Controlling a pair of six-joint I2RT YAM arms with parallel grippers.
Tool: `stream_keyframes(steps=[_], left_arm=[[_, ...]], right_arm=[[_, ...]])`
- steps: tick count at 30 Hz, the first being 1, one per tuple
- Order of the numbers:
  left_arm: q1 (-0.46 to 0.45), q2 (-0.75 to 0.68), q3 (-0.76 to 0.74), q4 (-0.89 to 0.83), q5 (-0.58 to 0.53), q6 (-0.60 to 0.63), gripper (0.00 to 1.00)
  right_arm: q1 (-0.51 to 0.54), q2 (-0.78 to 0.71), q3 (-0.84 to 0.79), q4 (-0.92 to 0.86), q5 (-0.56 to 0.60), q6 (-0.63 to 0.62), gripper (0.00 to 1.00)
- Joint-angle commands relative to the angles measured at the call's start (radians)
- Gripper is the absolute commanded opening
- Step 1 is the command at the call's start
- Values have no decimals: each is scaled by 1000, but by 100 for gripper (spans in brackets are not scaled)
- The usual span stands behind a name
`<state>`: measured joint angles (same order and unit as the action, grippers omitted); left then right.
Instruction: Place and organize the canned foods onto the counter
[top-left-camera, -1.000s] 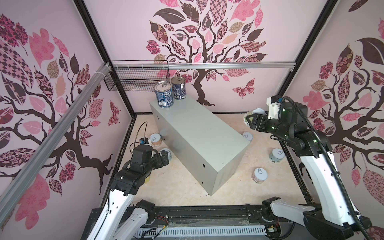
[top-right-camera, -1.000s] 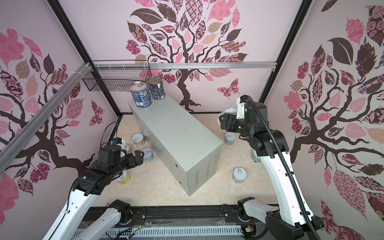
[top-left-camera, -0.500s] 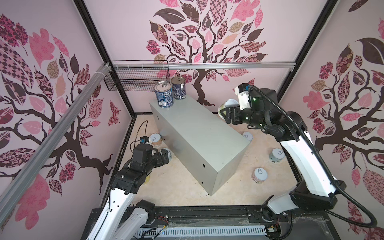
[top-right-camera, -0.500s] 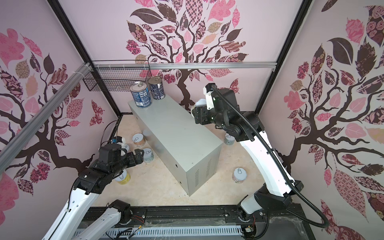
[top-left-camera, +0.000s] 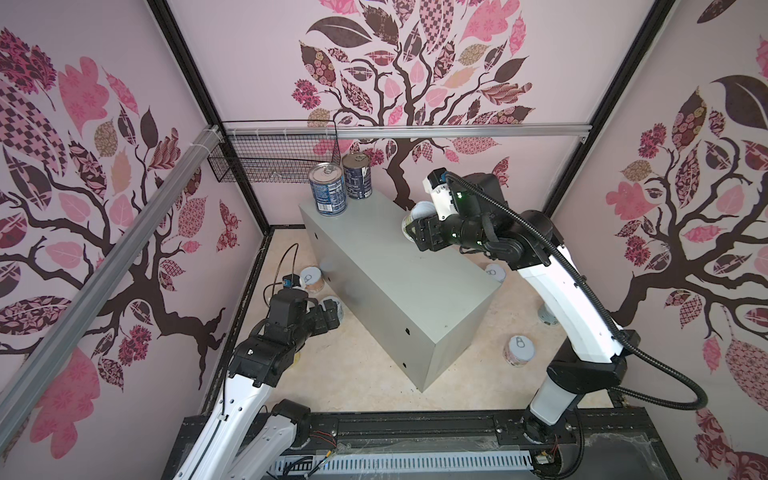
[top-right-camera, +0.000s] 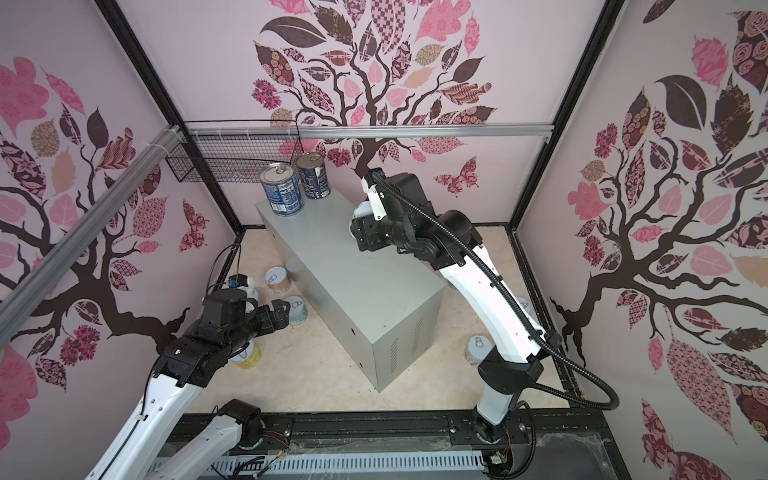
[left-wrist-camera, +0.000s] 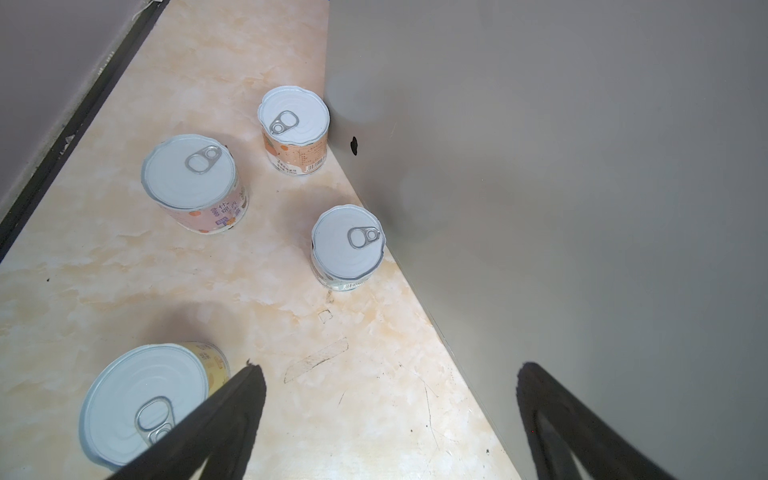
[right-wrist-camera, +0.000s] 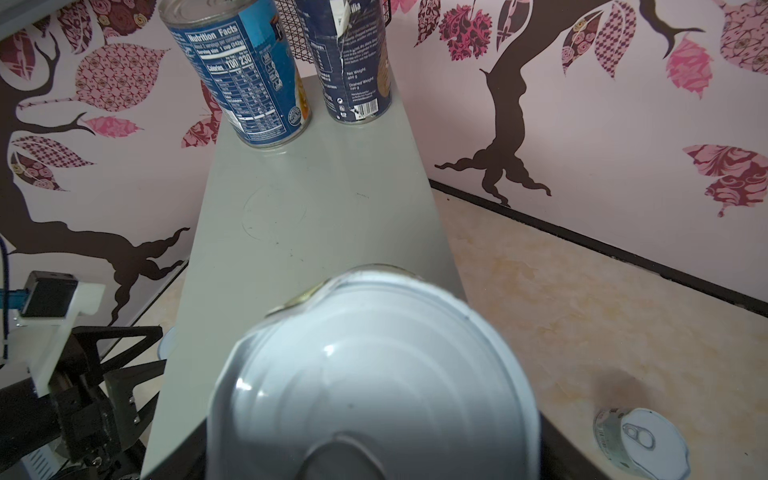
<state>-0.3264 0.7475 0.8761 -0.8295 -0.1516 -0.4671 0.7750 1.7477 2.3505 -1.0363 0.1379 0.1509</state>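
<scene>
Can (top-left-camera: 417, 212) carried over the counter (top-left-camera: 399, 286)
Swung in from the side, it is clasped by the right claw (top-left-camera: 412, 232), seemingly not yet set down; left claw (top-left-camera: 329, 312) spread empty.

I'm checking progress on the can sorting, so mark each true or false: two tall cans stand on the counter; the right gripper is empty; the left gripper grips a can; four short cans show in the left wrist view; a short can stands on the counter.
1. Two tall blue cans stand on the counter. True.
2. The right gripper is empty. False: it holds a short white-lidded can over the counter.
3. The left gripper grips a can. False: it is open and holds nothing.
4. Four short cans show upright on the floor in the left wrist view. True.
5. A short can stands on the counter. False: only the tall ones do.
</scene>
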Motion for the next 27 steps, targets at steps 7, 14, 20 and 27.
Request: stream_keyframes(steps=[7,14,20,27], left_arm=[[-2,-12,-35,30,21,4,98],[-2,-11,-39,35,31,3,98],[-1,-11,-40,36,34,4,98],[-2,-19,-42,35,32,4,98]], right_arm=[[46,115,118,18,19,-42,53],[55,170,149,7,23,-50,63],[61,202,170,3,26,-55,77],[67,216,187,1,32,-60,85]])
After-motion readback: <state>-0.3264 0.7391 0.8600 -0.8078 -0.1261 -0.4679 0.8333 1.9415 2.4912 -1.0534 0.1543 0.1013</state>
